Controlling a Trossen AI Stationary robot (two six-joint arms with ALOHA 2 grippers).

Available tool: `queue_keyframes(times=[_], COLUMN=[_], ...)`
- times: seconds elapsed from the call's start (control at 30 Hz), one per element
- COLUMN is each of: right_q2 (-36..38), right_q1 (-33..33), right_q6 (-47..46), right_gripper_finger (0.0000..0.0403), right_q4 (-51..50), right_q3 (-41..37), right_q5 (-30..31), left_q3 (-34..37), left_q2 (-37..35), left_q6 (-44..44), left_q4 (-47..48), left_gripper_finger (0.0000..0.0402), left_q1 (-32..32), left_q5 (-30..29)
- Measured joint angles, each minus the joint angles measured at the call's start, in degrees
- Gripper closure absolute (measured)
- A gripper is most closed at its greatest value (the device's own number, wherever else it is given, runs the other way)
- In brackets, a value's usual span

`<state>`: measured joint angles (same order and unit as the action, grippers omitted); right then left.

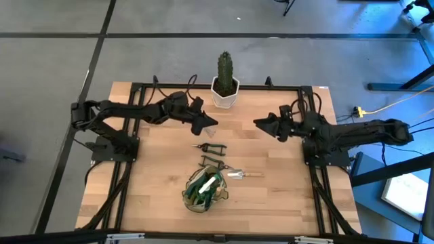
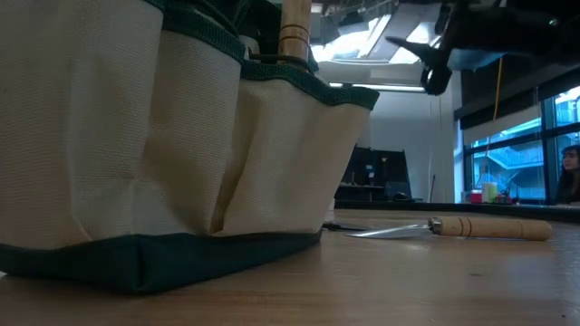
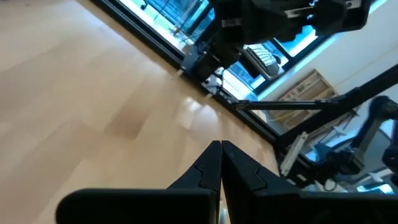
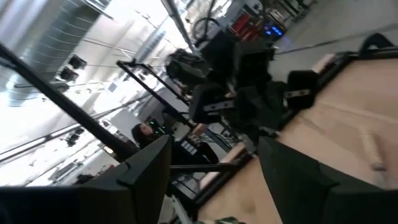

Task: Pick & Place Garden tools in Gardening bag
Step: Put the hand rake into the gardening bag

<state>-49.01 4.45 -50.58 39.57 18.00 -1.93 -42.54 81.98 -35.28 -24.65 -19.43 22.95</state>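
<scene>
Pale butcher-block wood tops the desk [image 1: 156,183], which sits in a black frame on a grey floor, with a cactus in a white pot [image 1: 225,85] at its far edge and windows and shelving beyond. Near the front edge stands the gardening bag [image 1: 203,190], already holding tools; a wooden handle [image 2: 294,29] pokes from one pocket in the low view. Three tools lie loose just behind it: the dark-handled pruning shears [image 1: 211,146], another dark tool [image 1: 213,163] that I cannot identify with confidence, and the wooden-handled trowel [image 1: 244,175] beside the bag. Both arms hover high over the far half of the desk, well apart from the tools. The left gripper [image 1: 209,122] has its jaws pressed together and empty; the right gripper [image 1: 260,123] has its jaws spread, holding nothing. This looks like a pause between picks, and the next move calls for one arm to descend over a loose tool, probably the shears.
</scene>
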Motion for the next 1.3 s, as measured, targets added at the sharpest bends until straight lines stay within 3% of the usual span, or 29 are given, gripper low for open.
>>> queue_keyframes(times=[0.27, 0.6, 0.87, 1.1, 1.3], right_q2=[-1.5, -8.3, -19.3, -29.6, -35.3], right_q1=[9.4, 15.3, 17.6, 18.8, 19.3], right_q6=[-0.8, -0.9, 5.9, 17.9, 29.0], right_gripper_finger=[0.0158, 0.0158, 0.0158, 0.0158, 0.0158], right_q4=[-1.7, -2.5, -9.2, -24.3, -38.0], right_q3=[0.0, 2.2, 12.5, 25.1, 34.9], right_q5=[-8.5, -16.0, -24.1, -30.7, -31.3], left_q3=[0.0, 0.0, 0.0, 0.0, 0.0], left_q2=[0.0, 0.0, 0.0, 0.0, 0.0], left_q6=[2.0, 7.6, 13.3, 20.0, 25.2], left_q4=[3.1, 10.7, 17.2, 22.1, 26.0], left_gripper_finger=[0.0398, 0.0398, 0.0398, 0.0398, 0.0398], left_q1=[-5.0, -9.8, -13.7, -16.8, -18.6], left_q5=[4.6, 7.5, 9.6, 12.2, 12.2])
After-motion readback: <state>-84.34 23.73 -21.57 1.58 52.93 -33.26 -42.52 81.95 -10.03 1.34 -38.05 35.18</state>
